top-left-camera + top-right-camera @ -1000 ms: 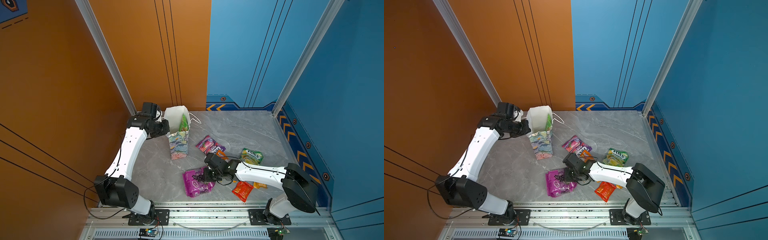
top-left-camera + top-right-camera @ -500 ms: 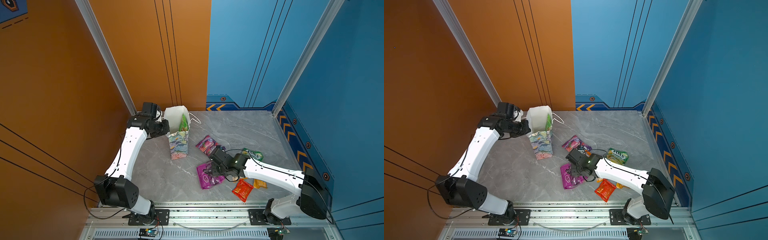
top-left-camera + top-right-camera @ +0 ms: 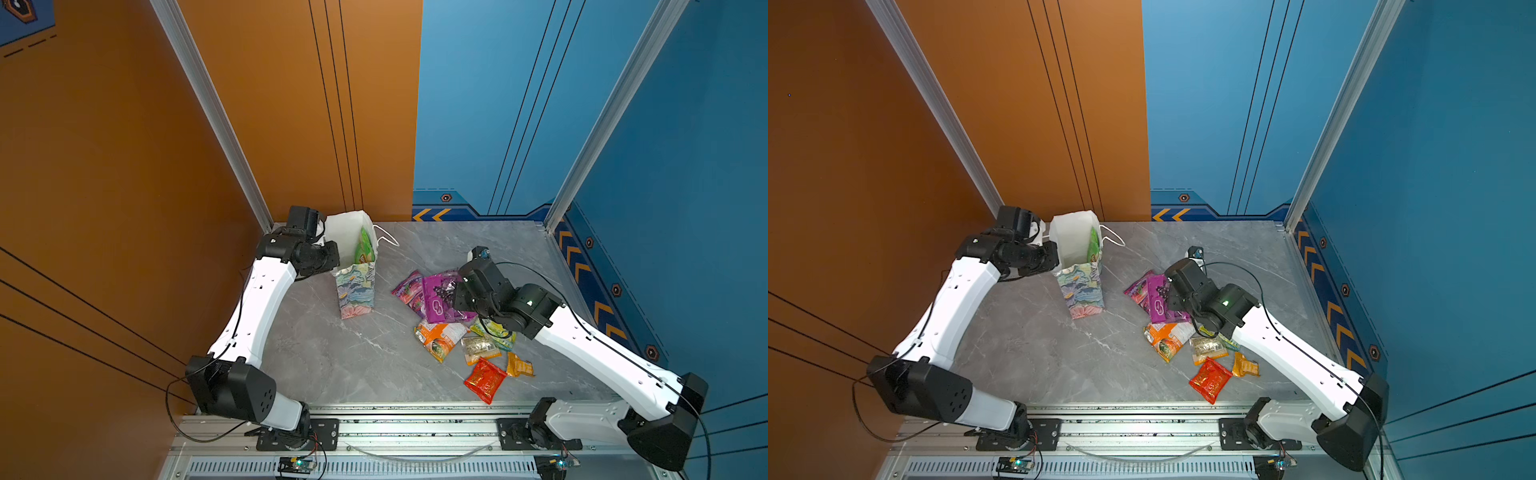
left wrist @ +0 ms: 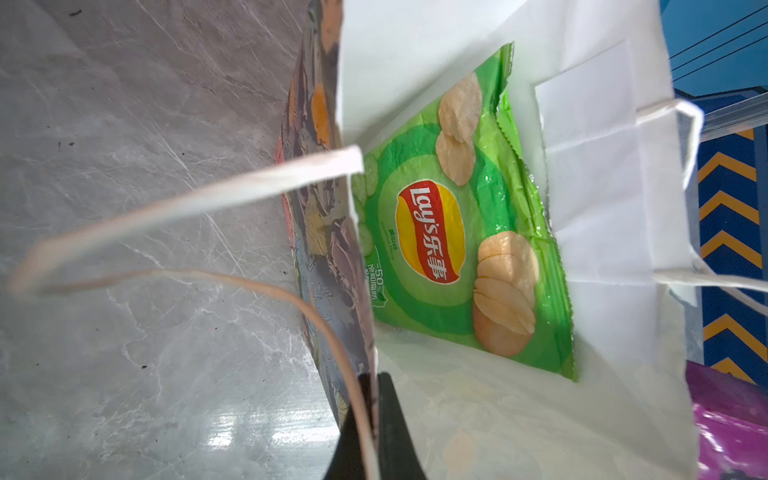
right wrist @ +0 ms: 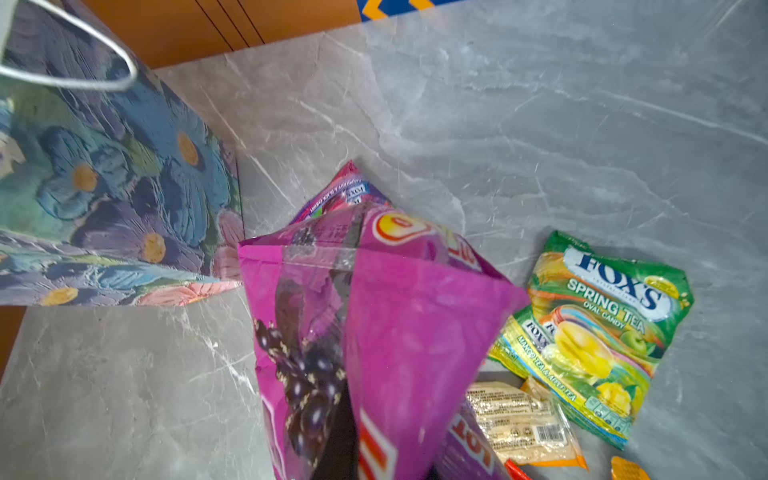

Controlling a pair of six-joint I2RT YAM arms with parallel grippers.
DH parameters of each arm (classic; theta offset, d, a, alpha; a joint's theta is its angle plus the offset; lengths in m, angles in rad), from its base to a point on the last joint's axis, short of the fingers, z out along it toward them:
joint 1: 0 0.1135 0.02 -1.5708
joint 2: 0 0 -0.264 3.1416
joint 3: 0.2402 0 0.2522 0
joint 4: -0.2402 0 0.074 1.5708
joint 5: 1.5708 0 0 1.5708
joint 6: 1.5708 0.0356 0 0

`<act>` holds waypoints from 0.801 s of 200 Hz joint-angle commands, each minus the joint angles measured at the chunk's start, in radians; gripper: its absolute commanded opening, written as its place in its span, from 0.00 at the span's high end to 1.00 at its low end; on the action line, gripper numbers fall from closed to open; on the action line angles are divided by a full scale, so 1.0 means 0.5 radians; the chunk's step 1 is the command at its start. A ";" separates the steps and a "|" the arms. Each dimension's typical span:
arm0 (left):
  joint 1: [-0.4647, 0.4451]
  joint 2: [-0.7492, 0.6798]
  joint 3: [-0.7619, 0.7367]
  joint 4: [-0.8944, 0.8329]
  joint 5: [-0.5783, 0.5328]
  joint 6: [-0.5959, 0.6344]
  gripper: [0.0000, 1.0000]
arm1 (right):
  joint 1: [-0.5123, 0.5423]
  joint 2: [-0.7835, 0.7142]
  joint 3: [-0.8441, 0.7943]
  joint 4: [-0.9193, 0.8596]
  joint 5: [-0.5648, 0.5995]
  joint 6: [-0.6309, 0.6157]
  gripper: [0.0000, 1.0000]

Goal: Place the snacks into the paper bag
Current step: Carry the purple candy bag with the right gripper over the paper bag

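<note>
The floral paper bag (image 3: 355, 282) (image 3: 1081, 291) stands upright at the back left, mouth open. My left gripper (image 4: 370, 395) is shut on the bag's rim, holding the wall between its jaws. A green Lay's packet (image 4: 457, 232) (image 3: 364, 248) stands inside. My right gripper (image 3: 456, 296) (image 5: 349, 449) is shut on the big purple grape packet (image 3: 440, 299) (image 5: 395, 324), which hangs above the other snacks to the bag's right. On the table lie a purple Fox's packet (image 3: 406, 289), a yellow-green Fox's packet (image 5: 602, 332), an orange packet (image 3: 438, 338), a tan one (image 3: 480, 347), a red one (image 3: 484, 380) and a small orange one (image 3: 519, 366).
A white cord handle (image 3: 386, 240) sticks out from the bag's right side above the grey marble table (image 3: 353, 365). The orange wall (image 3: 124, 166) is close behind the left arm, and a blue wall (image 3: 685, 208) closes the right. A metal rail (image 3: 395, 424) runs along the front edge.
My right gripper has lifted the purple grape packet off the front of the table and carried it back and to the right, over the loose packets. The left arm and bag have not moved.
</note>
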 commanded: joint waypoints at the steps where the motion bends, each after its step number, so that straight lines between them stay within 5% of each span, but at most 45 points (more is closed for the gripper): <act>1: -0.020 -0.087 -0.021 0.027 -0.113 0.018 1.00 | -0.024 0.016 0.205 -0.011 0.198 -0.082 1.00; 84: -0.070 -0.190 -0.034 0.032 -0.302 0.034 1.00 | 0.033 0.254 0.840 -0.031 0.296 -0.124 1.00; 160: -0.088 -0.152 -0.027 0.031 -0.214 0.018 1.00 | 0.270 0.769 1.760 -0.166 0.314 -0.243 1.00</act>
